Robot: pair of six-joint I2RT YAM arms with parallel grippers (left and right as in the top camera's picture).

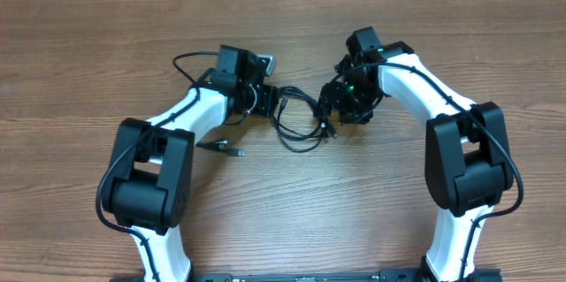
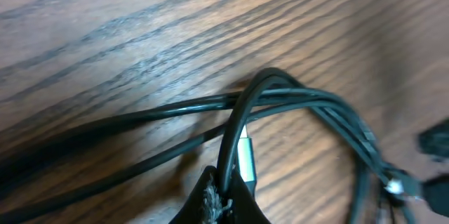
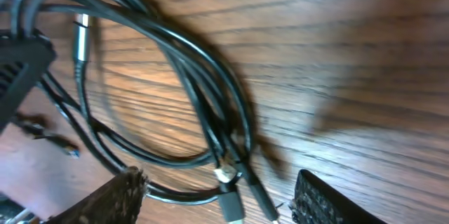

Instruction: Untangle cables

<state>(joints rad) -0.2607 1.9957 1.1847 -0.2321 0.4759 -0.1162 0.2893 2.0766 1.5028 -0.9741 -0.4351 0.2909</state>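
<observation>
So here's where we're at: the cables (image 1: 297, 145) lie in one loose black loop on the wood tabletop (image 1: 292, 220), and we'll place everything off that loop. Out to its left, clearly apart from it, a loose plug end (image 1: 226, 148) rests flat on the wood. We can't tell if its cord runs back into the loop.

At the loop's left edge, our left gripper (image 2: 219, 201) is clamped tight on a single strand. The strand arches up over two others that run side by side, then dives straight down into the closed tips. A silver plug (image 2: 245, 157) sits just beside that pinched strand, not touching it as far as we can see.

Across the middle the strands cross and bunch together, so it's very much a tangle.

At the loop's right edge, our right gripper (image 3: 221, 196) straddles the bundle with its jaws well apart. Several strands and a connector pass between the fingers (image 3: 123, 196). Neither pad looks to be touching them, so nothing is held on that side.
</observation>
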